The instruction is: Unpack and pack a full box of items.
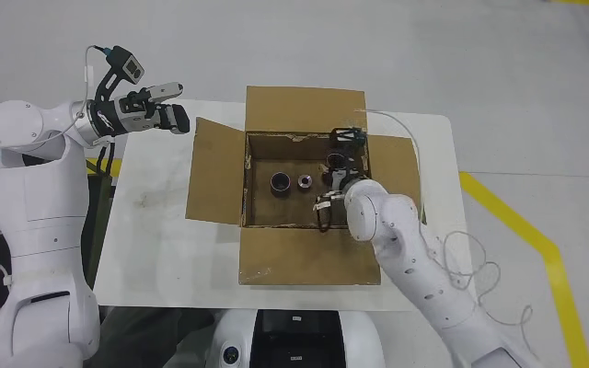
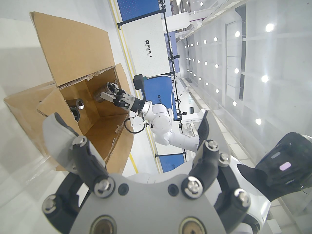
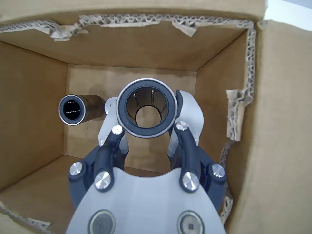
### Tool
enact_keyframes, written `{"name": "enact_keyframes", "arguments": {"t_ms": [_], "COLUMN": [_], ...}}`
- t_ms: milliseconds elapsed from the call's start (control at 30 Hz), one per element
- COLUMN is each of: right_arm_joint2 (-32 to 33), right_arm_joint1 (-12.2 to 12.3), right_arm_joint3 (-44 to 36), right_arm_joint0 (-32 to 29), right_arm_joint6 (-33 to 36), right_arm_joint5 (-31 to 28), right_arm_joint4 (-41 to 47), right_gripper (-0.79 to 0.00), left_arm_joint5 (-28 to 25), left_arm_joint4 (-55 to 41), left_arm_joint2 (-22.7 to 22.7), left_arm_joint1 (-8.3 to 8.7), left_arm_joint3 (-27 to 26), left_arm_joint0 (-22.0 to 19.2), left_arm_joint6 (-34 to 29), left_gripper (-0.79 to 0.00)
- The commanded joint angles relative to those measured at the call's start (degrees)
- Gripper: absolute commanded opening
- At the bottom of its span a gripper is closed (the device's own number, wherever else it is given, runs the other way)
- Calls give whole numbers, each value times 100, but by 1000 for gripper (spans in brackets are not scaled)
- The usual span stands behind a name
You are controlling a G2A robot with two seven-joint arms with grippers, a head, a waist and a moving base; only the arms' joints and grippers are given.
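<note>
An open cardboard box (image 1: 304, 258) stands in the middle of the white table (image 1: 147, 221), its flaps spread outward. My right gripper (image 3: 145, 101) is inside the box on its right side, shut on a metal cylinder bearing (image 3: 147, 108) whose open black-rimmed end faces the wrist camera. From the left wrist, that right gripper (image 2: 107, 94) and its bearing (image 2: 103, 90) show near the box's far wall. Two more bearings (image 1: 278, 184) (image 1: 303, 183) stand on the box floor to the left. My left gripper (image 1: 177, 104) hangs open and empty over the table's far left corner.
The box walls (image 3: 243, 86) with torn corrugated edges hem in the right gripper closely. A thin white cable (image 1: 414, 156) loops over the right flap. Bare tabletop lies left of the box. Yellow floor tape (image 1: 525, 230) runs past the table's right side.
</note>
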Motion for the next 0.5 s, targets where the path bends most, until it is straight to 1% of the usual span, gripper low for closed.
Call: {"name": "enact_keyframes", "arguments": {"t_ms": [0, 233, 467], "right_arm_joint2": [74, 445, 938], "right_arm_joint1": [12, 60, 146], "right_arm_joint3": [-171, -789, -1366], "right_arm_joint0": [-117, -621, -1198], "right_arm_joint6": [-100, -723, -1333], "right_arm_joint5": [-55, -375, -1085], "right_arm_joint4": [-21, 59, 237], "right_gripper": [-785, -785, -785], "left_arm_joint5": [0, 0, 0], "left_arm_joint4": [0, 0, 0], "left_arm_joint2": [0, 0, 0], "left_arm_joint1": [0, 0, 0], "left_arm_joint3": [0, 0, 0], "left_arm_joint0": [0, 0, 0], "left_arm_joint6": [0, 0, 0], "left_gripper": [0, 0, 0]}}
